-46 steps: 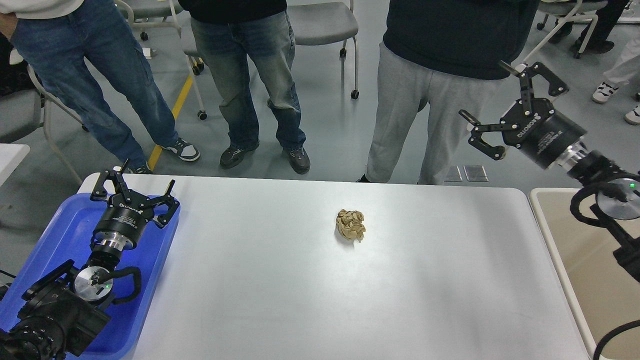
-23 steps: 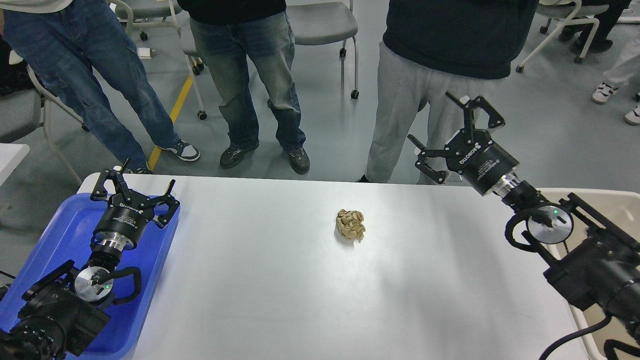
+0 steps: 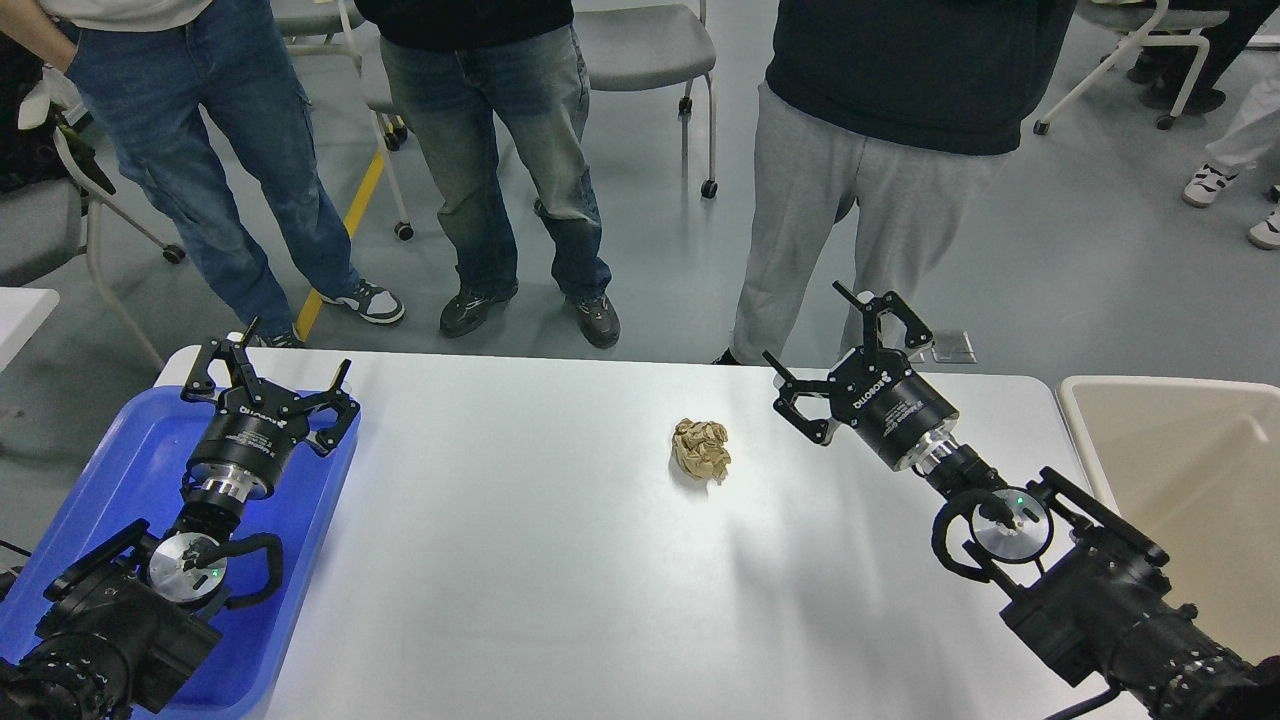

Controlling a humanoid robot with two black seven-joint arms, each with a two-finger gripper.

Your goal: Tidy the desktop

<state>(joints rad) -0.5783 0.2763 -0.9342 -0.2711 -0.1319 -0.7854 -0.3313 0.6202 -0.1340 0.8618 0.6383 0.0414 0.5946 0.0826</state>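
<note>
Now: crumpled paper alone on desktop; both grippers' fingers spread, empty; left gripper over blue tray; right gripper

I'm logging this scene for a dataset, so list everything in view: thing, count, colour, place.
desktop: 1, glossy white, centre of view
crumpled paper ball: 1, tan, on the desktop, near the middle
tray: 1, blue plastic, at the desktop's left end
tub: 1, beige, beside the desktop's right end
people: 3 standing beyond the far edge, two in blue jeans, one in grey sweatpants
chairs: several, grey with white frames, on the floor behind
left claw: 1, black, open, above the tray's far right corner
right claw: 1, black, open, above the desktop, right of the paper ball
</note>
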